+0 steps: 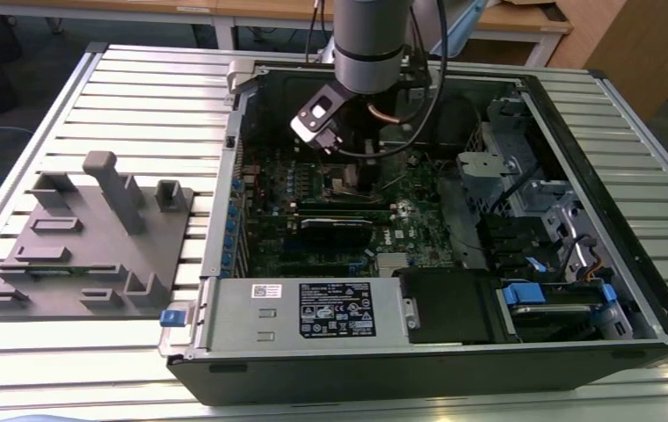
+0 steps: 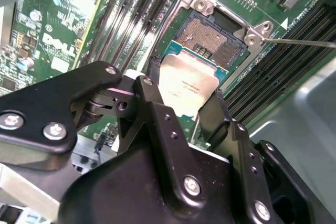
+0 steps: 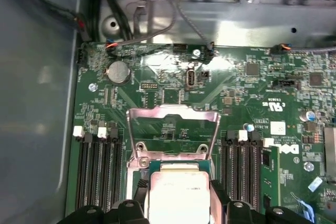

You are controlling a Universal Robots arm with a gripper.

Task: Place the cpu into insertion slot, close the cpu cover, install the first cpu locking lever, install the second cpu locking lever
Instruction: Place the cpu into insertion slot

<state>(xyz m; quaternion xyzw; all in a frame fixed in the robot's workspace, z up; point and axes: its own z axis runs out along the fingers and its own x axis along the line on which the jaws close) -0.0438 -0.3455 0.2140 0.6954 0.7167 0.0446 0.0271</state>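
- While the gripper (image 2: 186, 100) pinches the cpu (image 2: 188, 83) by two opposite edges, I read the step in hand as the first one: placing the chip.
- Its fingers (image 2: 153, 90) sit narrow, closed onto the chip's sides, metal top facing the camera in both wrist views.
- From the exterior view, the arm (image 1: 369, 44) reaches down into the open case (image 1: 452, 352), over the far part of the board (image 1: 310, 233).
- On the board, the slot (image 2: 212, 35) lies between two banks of memory slots (image 3: 100, 166), its pin field bare.
- In the second wrist view the cpu overlaps only the slot's near edge; most of the pins are uncovered. Whether it touches the rim, I cannot tell.
- The cover (image 3: 173, 113) stands raised at the slot's far side, its window open to the board behind it.
- One thin lever (image 2: 299, 41) juts out sideways past a slot corner, clear of the opening.
- My judgement: seating calls for the chip centred over the slot, edges square to the rim and flat, since bare pins would not forgive a tilted or skewed drop.
- Cover and both levers are not yet closed.
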